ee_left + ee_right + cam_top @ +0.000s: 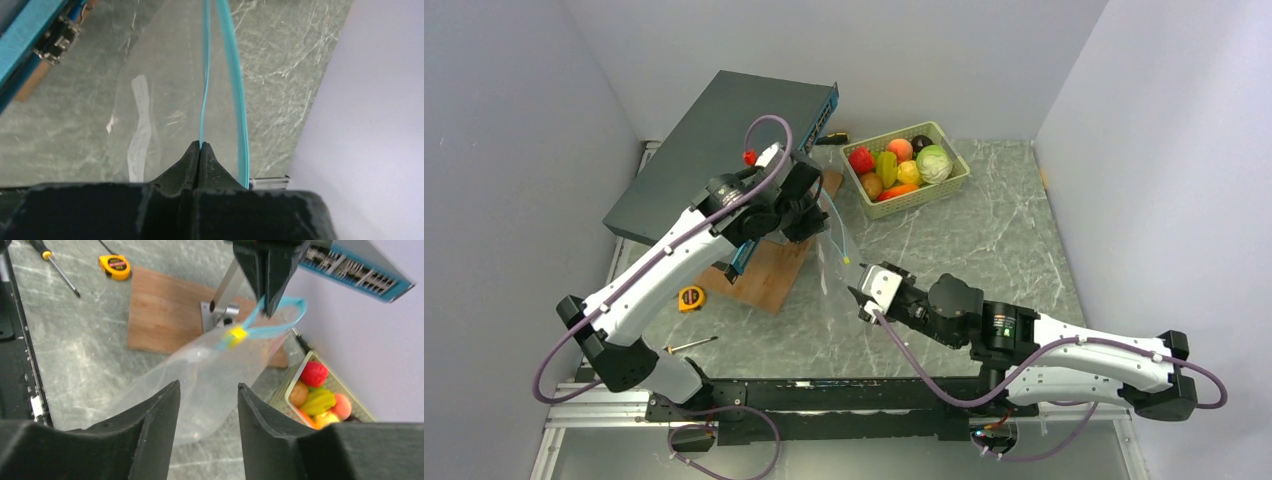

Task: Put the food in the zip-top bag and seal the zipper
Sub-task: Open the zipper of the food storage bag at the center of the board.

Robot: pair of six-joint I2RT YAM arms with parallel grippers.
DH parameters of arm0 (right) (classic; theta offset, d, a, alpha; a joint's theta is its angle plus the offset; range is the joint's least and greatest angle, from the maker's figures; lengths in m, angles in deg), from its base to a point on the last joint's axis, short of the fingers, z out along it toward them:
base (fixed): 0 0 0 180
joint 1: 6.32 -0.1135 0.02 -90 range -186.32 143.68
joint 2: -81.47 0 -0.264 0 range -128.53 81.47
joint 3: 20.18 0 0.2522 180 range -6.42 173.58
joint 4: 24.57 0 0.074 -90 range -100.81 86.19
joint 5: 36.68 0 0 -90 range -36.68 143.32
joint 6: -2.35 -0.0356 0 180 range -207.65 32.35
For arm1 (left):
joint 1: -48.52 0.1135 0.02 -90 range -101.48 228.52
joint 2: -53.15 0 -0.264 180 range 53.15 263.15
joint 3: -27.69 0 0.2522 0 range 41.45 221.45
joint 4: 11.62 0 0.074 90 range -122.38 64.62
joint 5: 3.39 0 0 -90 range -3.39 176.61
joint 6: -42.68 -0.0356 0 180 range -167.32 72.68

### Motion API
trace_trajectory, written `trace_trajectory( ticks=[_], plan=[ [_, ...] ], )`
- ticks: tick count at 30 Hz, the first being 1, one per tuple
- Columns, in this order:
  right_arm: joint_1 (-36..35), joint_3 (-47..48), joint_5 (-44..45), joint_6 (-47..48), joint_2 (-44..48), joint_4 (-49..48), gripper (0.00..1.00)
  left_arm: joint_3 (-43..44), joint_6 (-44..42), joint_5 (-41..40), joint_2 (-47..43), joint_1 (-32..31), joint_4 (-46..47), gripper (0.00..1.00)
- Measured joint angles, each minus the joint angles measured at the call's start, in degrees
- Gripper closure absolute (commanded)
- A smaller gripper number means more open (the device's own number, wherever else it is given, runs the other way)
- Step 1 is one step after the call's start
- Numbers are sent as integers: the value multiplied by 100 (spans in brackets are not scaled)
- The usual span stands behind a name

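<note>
**Left arm holds the bag up by its zipper, right pincer open beside it**

My left arm reaches up and forward from its base, elbow bent, wrist turned over the far edge of the wooden board (769,268). The left gripper (200,148) has its jaws pressed together on the zipper (235,75), pinching one side of the teal strip while the other side bows out in a loop. The zip-top bag (210,372) hangs from that pinch with its mouth uppermost. It sits between the board and the basket (954,184), its clear body sagging down toward the marble table (994,240). A small yellow slider (235,334) sits on the strip below the pinch.

My right arm lies low across the near side, forearm stretched leftward and wrist pointed at the bag. The right gripper (207,392) has its fingers spread apart with nothing between them. In its wrist view the bag's lower part shows in the gap, but I cannot tell whether it touches.

The food (904,165) is all in the pale green basket at the far right, apart from the bag.

For writing, the bag carries a white label (140,130), and I can read nothing on it. The yellow tape measure (115,266) has a dark face patch that is too small to read. The small markings on my right arm are also illegible.
</note>
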Motion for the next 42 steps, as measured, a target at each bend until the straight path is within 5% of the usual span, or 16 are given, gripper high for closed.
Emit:
trace_trajectory(
  ticks=[11, 15, 23, 32, 42],
  plan=[
    [15, 96, 876, -2850, 616, 1134, 16, -918, -2249, -1250, -461, -890, 1537, 100],
    [459, 778, 1161, -3762, 210, 1838, 16, -579, -2524, -1932, -55, -1357, 1456, 100],
    [3532, 1473, -680, -5421, -848, 2409, 20, -391, -2326, -3064, 304, -2039, 1152, 100],
    [3904, 1711, -1381, -6485, -1379, 2717, 31, -584, -1403, -3574, 358, -2096, 710, 100],
    [3847, 1978, -1530, -6616, -1427, 2702, 36, -807, -1117, -3591, 483, -2098, 813, 100]
  ],
)
